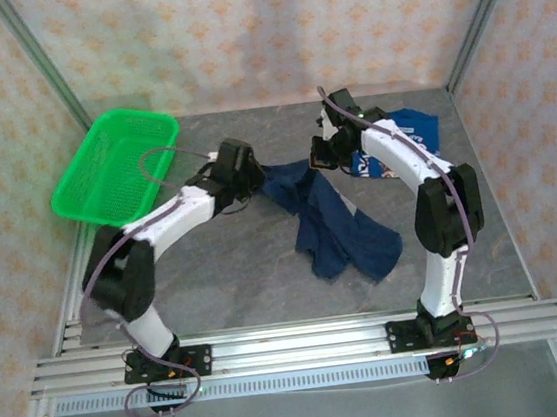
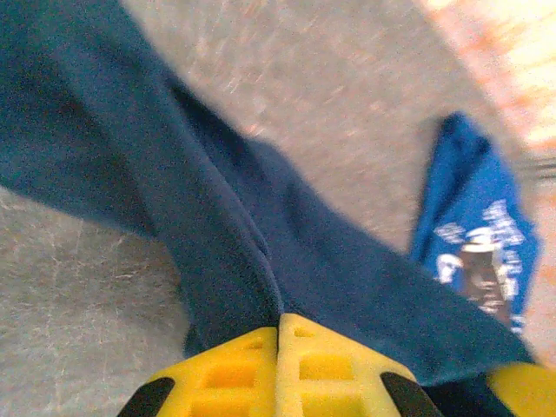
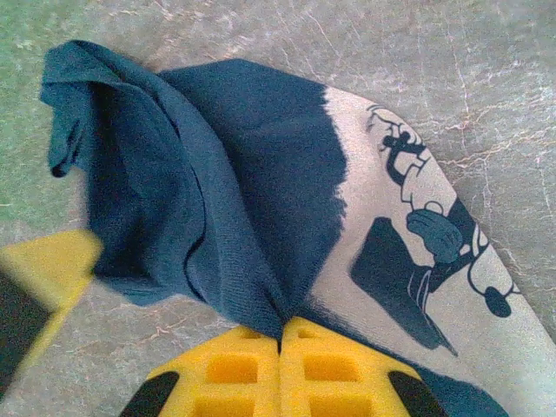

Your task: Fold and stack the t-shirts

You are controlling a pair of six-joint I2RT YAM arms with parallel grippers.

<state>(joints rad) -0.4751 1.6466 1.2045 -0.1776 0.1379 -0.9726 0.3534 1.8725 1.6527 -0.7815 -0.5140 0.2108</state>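
A dark navy t-shirt (image 1: 333,227) lies crumpled mid-table, its top edge lifted between both grippers. My left gripper (image 1: 254,183) is shut on its left corner; in the left wrist view the navy cloth (image 2: 217,217) runs out of the shut yellow tips (image 2: 280,317). My right gripper (image 1: 319,159) is shut on the same shirt close by. In the right wrist view the navy cloth (image 3: 226,174) shows a pale cartoon print (image 3: 417,243) beyond the shut tips (image 3: 280,328). A brighter blue t-shirt (image 1: 413,131) with white lettering (image 2: 482,230) lies at the back right.
A green mesh basket (image 1: 118,166) stands at the back left, tilted against the wall. Patterned walls close off the back and both sides. The aluminium rail (image 1: 294,343) with the arm bases runs along the near edge.
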